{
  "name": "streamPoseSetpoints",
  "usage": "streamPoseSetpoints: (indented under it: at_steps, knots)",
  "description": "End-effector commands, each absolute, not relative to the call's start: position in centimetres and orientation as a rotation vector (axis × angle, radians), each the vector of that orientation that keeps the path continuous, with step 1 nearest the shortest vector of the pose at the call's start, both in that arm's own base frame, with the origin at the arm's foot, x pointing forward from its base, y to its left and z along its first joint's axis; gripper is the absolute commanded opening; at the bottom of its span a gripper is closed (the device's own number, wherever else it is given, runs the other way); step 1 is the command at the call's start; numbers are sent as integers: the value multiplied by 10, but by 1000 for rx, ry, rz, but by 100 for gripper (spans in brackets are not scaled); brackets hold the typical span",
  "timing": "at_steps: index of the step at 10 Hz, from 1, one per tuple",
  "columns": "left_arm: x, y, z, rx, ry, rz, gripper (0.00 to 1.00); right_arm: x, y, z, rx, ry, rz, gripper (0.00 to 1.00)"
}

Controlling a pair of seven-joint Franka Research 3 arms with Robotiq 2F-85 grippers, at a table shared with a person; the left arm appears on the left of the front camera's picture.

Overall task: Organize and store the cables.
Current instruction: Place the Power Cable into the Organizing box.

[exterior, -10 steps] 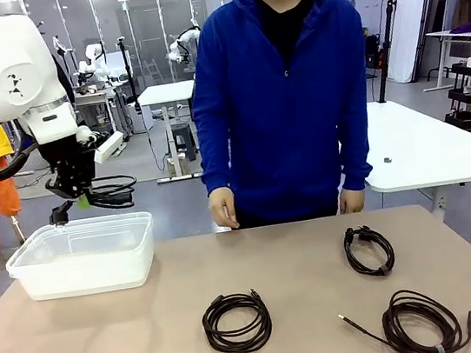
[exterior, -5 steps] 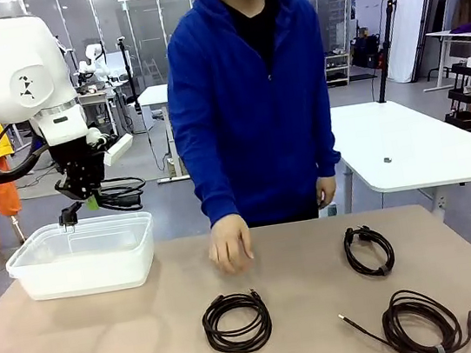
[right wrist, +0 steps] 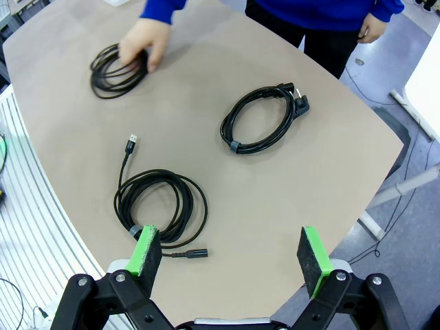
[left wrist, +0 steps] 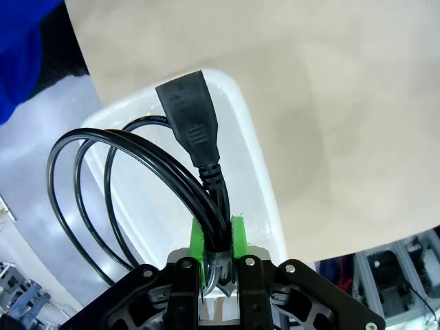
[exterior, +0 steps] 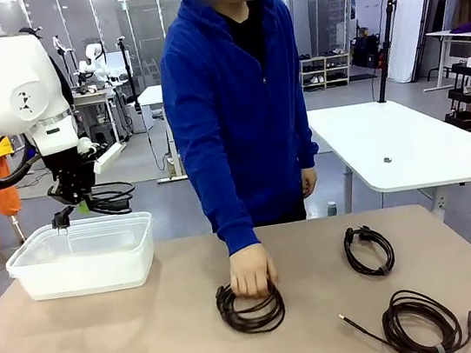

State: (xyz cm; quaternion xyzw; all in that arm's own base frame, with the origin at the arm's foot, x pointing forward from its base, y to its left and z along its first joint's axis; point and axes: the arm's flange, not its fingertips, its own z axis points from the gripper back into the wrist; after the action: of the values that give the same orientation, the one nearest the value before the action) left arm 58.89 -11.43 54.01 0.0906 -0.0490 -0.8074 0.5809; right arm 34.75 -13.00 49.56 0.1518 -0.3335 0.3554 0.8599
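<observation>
One cable (exterior: 114,197) hangs in the air above the far left corner of the bin (exterior: 81,261), pinched between the green pads of the left gripper (exterior: 83,203). Its loops stick out to the side and a plug hangs down just over the bin's rim. In the left wrist view the pads of this gripper (left wrist: 218,237) press on the cord (left wrist: 89,185) just under its flat black plug, and the white bin (left wrist: 256,158) lies below. Compared with a second ago, this gripper and its cable are nearly at the same place over the bin. The bigger change is at the person, who now leans over the table (exterior: 111,352). The hand (exterior: 252,272), before at the table's far edge, now lies on the middle coil (exterior: 253,310) with its fingers curled over the far side. This coil sits a little more to the right than before. The right coil (exterior: 369,250) with its plug and the big coil (exterior: 423,323) near the front edge are where they were. In the right wrist view the right gripper (right wrist: 230,244) has its fingers wide apart, with nothing between them. Below it lie the big coil (right wrist: 159,204), the right coil (right wrist: 261,120) and the middle coil (right wrist: 110,74) under the hand (right wrist: 144,45). The hand and sleeve cover the far part of the middle coil.
</observation>
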Motion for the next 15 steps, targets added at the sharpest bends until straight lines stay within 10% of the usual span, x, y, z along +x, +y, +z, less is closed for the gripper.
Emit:
streamPoseSetpoints:
  at_steps: [1, 14, 15]
  knots:
    - [615, -97, 536, 236, -138, -1822, 18, 349, -129, 498, 321, -700, 727, 100]
    - [706, -8, 396, 97, 75, -1553, 18, 349, -129, 498, 321, -700, 727, 100]
    - [702, -7, 401, 76, 70, -1550, 36, 349, -129, 498, 321, -700, 727, 100]
